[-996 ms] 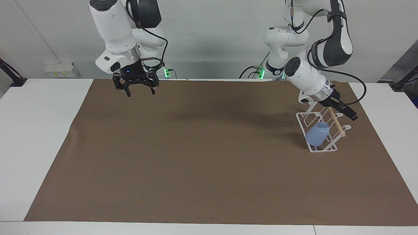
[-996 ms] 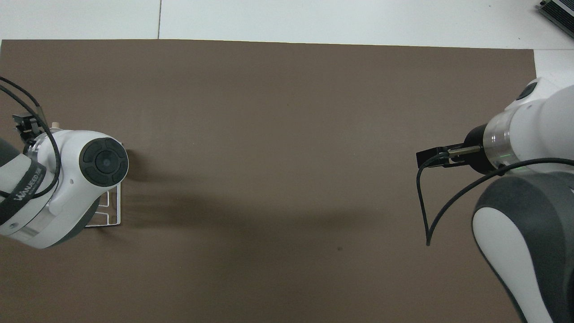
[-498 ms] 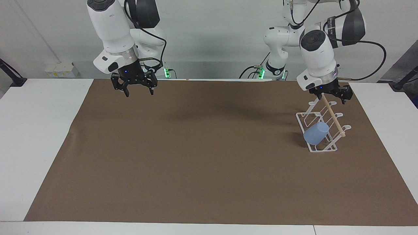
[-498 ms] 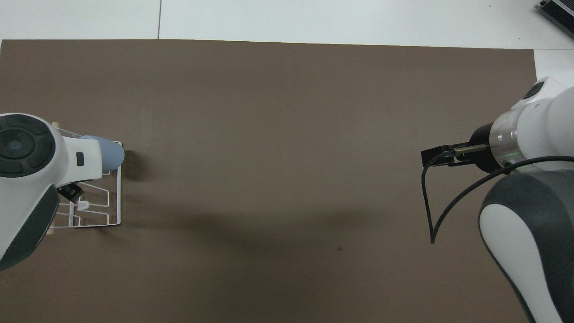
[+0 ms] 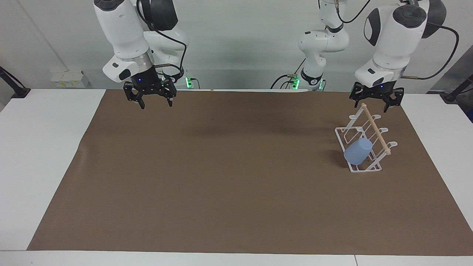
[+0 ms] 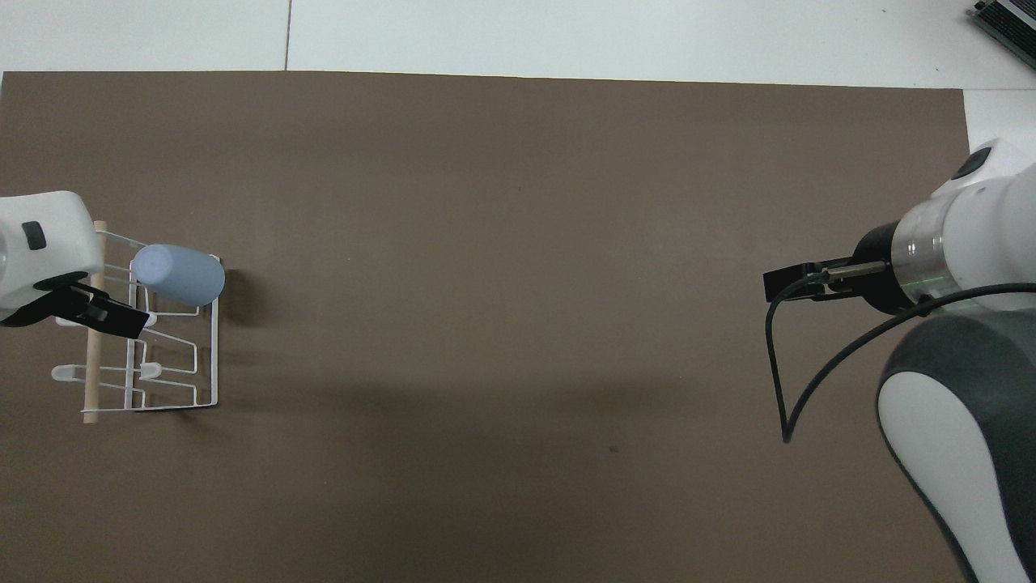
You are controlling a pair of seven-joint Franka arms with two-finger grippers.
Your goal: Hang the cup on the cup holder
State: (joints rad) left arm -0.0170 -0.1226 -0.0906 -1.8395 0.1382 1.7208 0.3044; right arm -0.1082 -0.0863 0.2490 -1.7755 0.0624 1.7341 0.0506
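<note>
The light-blue cup [image 5: 357, 151] hangs tilted on a prong of the white wire cup holder [image 5: 369, 168], at the holder's end farther from the robots. The holder stands at the left arm's end of the brown mat, with a wooden dowel [image 5: 375, 129] along its top. My left gripper [image 5: 372, 106] is open and empty, raised over the holder's middle and clear of it. In the overhead view the cup [image 6: 178, 275] and holder [image 6: 214, 348] show beside the left gripper [image 6: 89, 308]. My right gripper [image 5: 156, 105] is open and empty and waits above the mat's edge at its own end.
The brown mat [image 5: 221, 177] covers most of the white table [image 5: 40, 147]. A black cable [image 6: 773, 364] loops from the right wrist.
My left arm has let go and lifted up from the cup holder, its wrist swinging upright. The cup stays hanging on the prong. The right gripper drifted slightly.
</note>
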